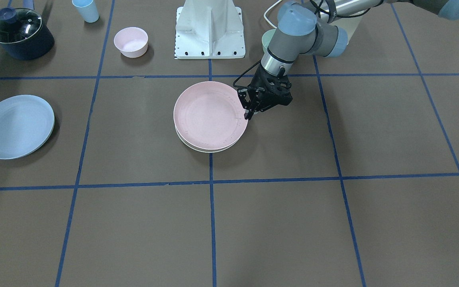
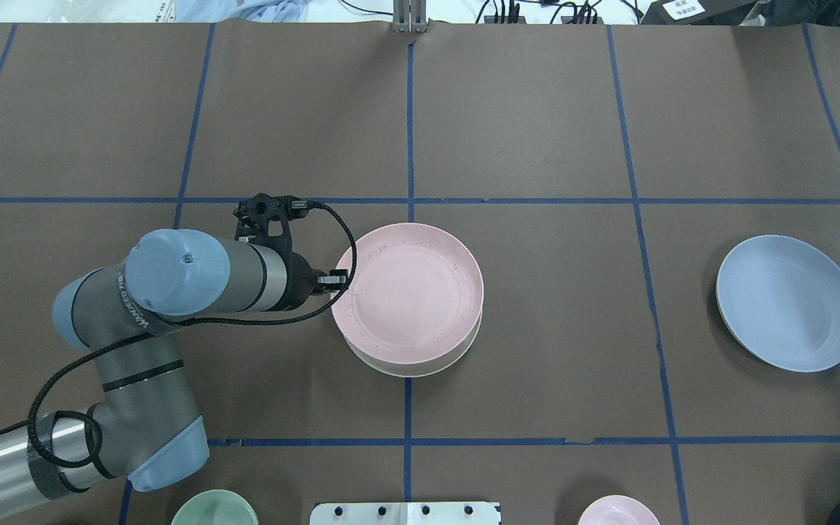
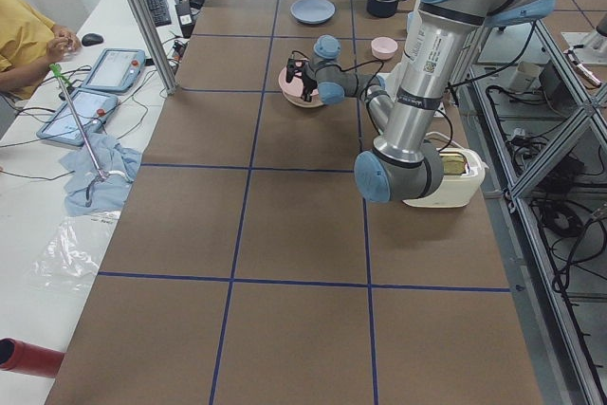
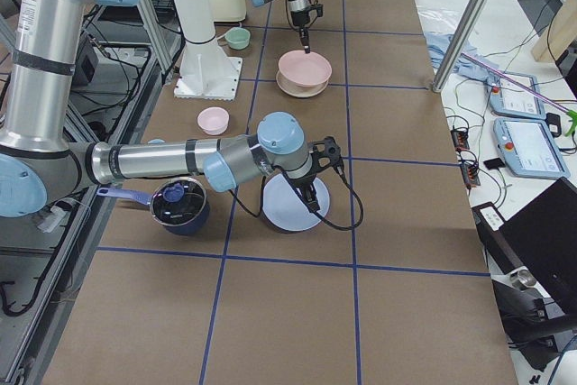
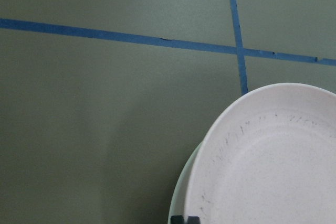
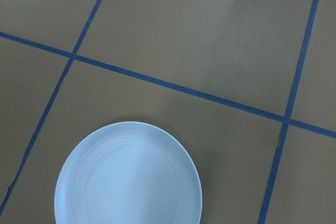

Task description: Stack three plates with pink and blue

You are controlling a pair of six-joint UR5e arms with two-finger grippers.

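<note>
Plates are lying nearest the operators' edge, in a row across the middle of the brown tabletop [image 1: 277,223]. At the centre, the round shallow pale pink matte plate [image 1: 209,115] is held just above the round cream-white matte plate [image 2: 409,370], and only a sliver of cream rim is showing beneath it. The left claw [image 1: 249,114] is pointing down at the pink plate's rim on the side facing the robot's-left end, with its fingers close together and pinching that rim.

Well apart, toward the robot's-right end, the round light blue matte plate [image 1: 14,126] is lying flat and alone. The right claw [image 4: 313,203] is hanging above it, and I cannot tell whether it is spread or pressed together.

Farther back, things are standing along the robot's edge beside the white metal robot base [image 1: 210,30]: a small deep mint-green bowl [image 2: 214,510] on the left arm's side, and on the other side a small deep pink bowl [image 1: 131,41] and a light blue cup [image 1: 86,10]. A dark blue pot with a glass lid [image 1: 22,38] is sitting near the corner at the robot's-right end.
</note>
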